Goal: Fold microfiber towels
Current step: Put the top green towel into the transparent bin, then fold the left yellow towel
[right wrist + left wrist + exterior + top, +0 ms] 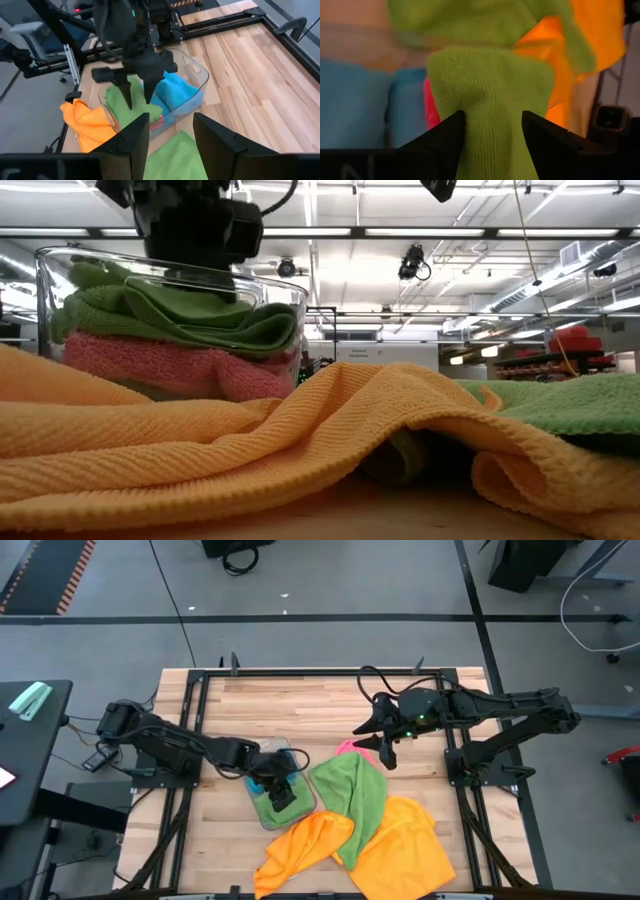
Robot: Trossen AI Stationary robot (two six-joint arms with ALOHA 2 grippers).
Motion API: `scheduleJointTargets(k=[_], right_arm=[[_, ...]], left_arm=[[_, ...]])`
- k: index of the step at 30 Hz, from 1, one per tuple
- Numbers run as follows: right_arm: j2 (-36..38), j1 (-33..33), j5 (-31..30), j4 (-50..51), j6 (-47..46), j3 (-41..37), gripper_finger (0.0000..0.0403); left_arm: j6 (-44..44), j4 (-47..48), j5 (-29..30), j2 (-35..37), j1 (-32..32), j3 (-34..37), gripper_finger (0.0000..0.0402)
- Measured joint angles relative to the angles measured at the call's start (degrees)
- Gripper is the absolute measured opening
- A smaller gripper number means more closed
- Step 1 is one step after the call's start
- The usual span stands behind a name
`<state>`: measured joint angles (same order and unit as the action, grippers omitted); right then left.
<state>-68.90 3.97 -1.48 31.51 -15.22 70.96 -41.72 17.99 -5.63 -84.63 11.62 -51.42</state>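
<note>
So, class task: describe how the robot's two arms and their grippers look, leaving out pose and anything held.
Both arms are dark, nearly black, built of jointed links. The left arm and right arm carry thin black cables along them. A small green light glows near the right arm's wrist. The left gripper and right gripper each have two flat black fingers tapering to points.

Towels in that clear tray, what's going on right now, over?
Left tool open over folded green towel in tray. Right tool open, holding nothing, above pile. Loose orange towels unfolded.
</note>
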Motion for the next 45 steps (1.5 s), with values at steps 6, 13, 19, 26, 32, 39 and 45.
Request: scheduleJointTargets(k=[6, 13, 19, 26, 32, 39, 45], right_arm=[[0.0, 0.0, 0.0, 0.1, 0.4, 0.0, 0.0161], [0.0, 0.0, 0.0, -0.1, 0.3, 0.0, 0.0161], [0.0, 0.0, -0.6, -0.2, 0.2, 0.0, 0.0161], [0.0, -0.2, -1.1, 0.1, 0.5, 0.0, 0.0161], [1.3, -1.5, -1.1, 0.9, 0.4, 0.0, 0.0161], [1.5, -2.3, -1.1, 3.7, -4.7, 0.0, 0.0161], [1.5, -1.4, -0.1, 11.1, -6.1, 0.0, 0.0161]], left_arm=[[2.1, 0.8, 1.2, 1.6, -1.2, -0.1, 0.0200], [3.1, 4.4, 2.1, 3.0, -3.3, -0.1, 0.0236], [3.4, 4.7, 1.1, 3.0, -3.7, -0.1, 0.0260], [3.7, 5.2, 3.5, 6.1, -4.9, -0.4, 0.0241], [8.3, 7.2, 5.9, 8.4, -6.2, -4.1, 0.0226], [19.7, 4.2, 5.9, 8.5, -6.3, -11.7, 0.0209], [14.3, 3.3, 6.1, 8.4, -7.6, -17.1, 0.0192]])
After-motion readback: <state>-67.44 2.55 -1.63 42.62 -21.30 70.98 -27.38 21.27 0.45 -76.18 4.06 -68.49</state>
